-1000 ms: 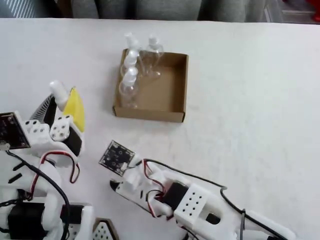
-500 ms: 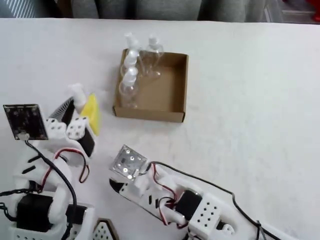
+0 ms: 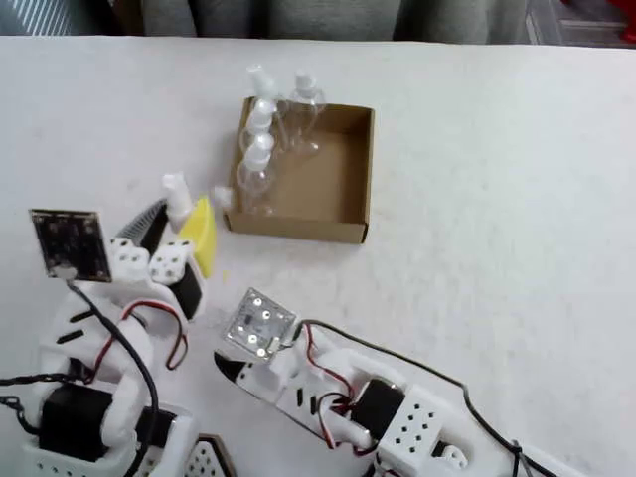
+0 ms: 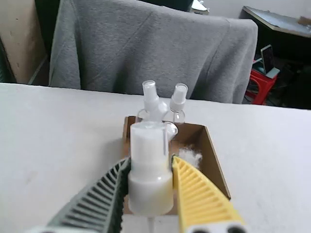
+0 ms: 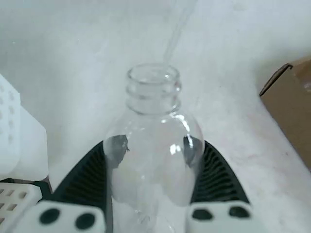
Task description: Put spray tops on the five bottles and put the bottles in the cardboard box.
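My left gripper (image 4: 148, 167) is shut on a white spray top (image 4: 148, 179), its grey and yellow fingers on either side. In the high view that spray top (image 3: 177, 191) is held just left of the cardboard box (image 3: 338, 199). My right gripper (image 5: 155, 150) is shut on a clear bottle (image 5: 153, 145) with a bare neck. A thin dip tube (image 5: 177, 26) slants just beyond that neck. Several capped bottles (image 3: 260, 164) stand along the box's left side, with their spray tops (image 4: 155, 94) also seen from the left wrist.
The right arm (image 3: 358, 402) lies across the near edge of the table, with the left arm (image 3: 99, 328) beside it. One corner of the box (image 5: 291, 104) shows in the right wrist view. A chair with grey cloth (image 4: 150, 48) stands behind the table.
The left arm has carried the spray top to the right, toward the box and the right gripper. The right arm has shifted slightly right and drawn back a little.
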`<state>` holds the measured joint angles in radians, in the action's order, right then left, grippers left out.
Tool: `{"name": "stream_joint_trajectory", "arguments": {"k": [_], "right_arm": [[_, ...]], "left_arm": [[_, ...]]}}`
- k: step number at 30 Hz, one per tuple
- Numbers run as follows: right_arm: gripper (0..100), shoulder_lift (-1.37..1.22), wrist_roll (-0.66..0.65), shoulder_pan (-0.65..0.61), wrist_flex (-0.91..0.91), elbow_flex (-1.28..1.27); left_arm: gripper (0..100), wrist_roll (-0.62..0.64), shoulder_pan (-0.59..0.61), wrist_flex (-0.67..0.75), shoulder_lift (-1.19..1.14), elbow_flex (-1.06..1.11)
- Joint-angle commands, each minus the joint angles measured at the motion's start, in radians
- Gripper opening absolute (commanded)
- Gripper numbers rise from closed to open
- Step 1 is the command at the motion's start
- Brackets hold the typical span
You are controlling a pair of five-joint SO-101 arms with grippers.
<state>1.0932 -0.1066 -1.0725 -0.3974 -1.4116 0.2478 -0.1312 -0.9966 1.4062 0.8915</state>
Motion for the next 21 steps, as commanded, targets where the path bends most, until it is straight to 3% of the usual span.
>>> {"name": "stream_joint_trajectory", "arguments": {"k": [1, 13, 21], "right_arm": [[1.7, 0.018, 0.002, -0.002, 0.048, -0.006], [1.7, 0.027, 0.009, 0.059, 0.053, -0.002], [1.7, 0.018, 0.009, 0.074, 0.094, -0.005]], "left_arm": [[2, -0.002, -0.093, 0.034, -0.007, 0.023], [2, -0.002, -0.101, 0.072, 0.018, 0.091], [2, -0.002, -0.104, 0.206, 0.397, 0.351]]}}
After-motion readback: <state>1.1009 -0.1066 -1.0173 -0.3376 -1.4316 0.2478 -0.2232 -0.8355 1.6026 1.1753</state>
